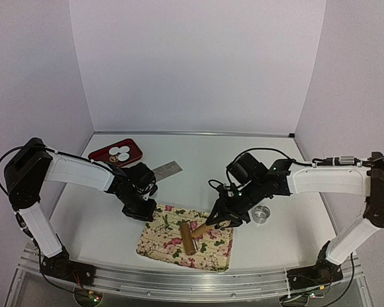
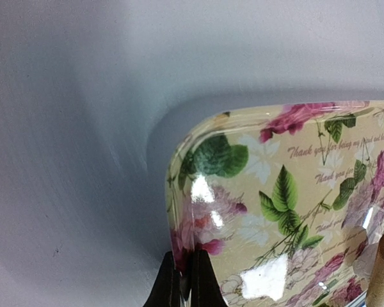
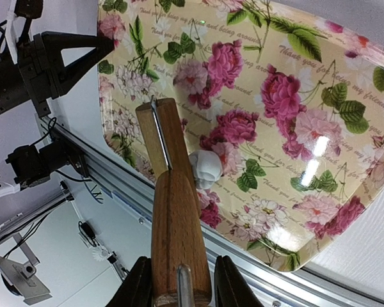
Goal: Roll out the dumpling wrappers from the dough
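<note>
The dough point(image 3: 205, 167) is a small white lump on the floral tray point(image 1: 160, 246), right beside the wooden roller point(image 3: 160, 137) of a rolling pin. My right gripper point(image 3: 182, 284) is shut on the pin's wooden handle point(image 3: 178, 224), and in the top view this gripper point(image 1: 219, 220) sits over the tray's far right side with the roller point(image 1: 190, 237) on the tray. My left gripper point(image 2: 185, 281) is shut on the tray's rim point(image 2: 179, 236) at its far left corner point(image 1: 143, 213). The dumpling wrappers point(image 1: 120, 153) lie as white round discs in a red tray point(image 1: 133, 147) at the back left.
A metal ring point(image 1: 262, 214) stands on the table right of the floral tray. A flat metal blade point(image 1: 167, 169) lies behind the tray, near the red one. The aluminium rail point(image 1: 198, 281) runs along the near table edge, just beyond the floral tray.
</note>
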Available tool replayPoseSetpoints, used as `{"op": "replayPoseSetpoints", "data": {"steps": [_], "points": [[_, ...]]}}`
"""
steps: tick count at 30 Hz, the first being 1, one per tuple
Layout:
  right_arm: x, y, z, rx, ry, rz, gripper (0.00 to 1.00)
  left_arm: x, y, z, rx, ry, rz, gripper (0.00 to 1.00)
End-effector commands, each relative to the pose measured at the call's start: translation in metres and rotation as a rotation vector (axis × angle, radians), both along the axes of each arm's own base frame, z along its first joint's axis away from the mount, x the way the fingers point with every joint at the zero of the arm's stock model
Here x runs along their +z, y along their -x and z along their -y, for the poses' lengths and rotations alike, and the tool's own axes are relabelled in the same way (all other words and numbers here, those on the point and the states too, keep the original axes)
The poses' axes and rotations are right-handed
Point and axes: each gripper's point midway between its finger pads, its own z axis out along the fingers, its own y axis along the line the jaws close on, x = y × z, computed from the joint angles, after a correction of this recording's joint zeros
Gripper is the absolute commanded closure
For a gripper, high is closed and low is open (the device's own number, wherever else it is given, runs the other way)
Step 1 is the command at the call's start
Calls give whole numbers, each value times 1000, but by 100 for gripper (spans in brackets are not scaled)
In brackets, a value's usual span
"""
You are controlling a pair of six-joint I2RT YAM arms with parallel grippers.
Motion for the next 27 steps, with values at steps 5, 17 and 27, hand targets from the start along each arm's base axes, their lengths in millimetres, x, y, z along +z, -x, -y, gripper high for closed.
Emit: {"op": "replayPoseSetpoints", "data": {"steps": [5,17,27], "points": [[-33,4,28,-15,158,-12,100,-21,-3,-36,13,-150,10,100],[-56,9,46,-12,261,-33,100,-22,-5,-38,25,-153,6,100],[-59,9,62,-44,337,-22,100,-22,-7,-40,37,-162,6,100]]}}
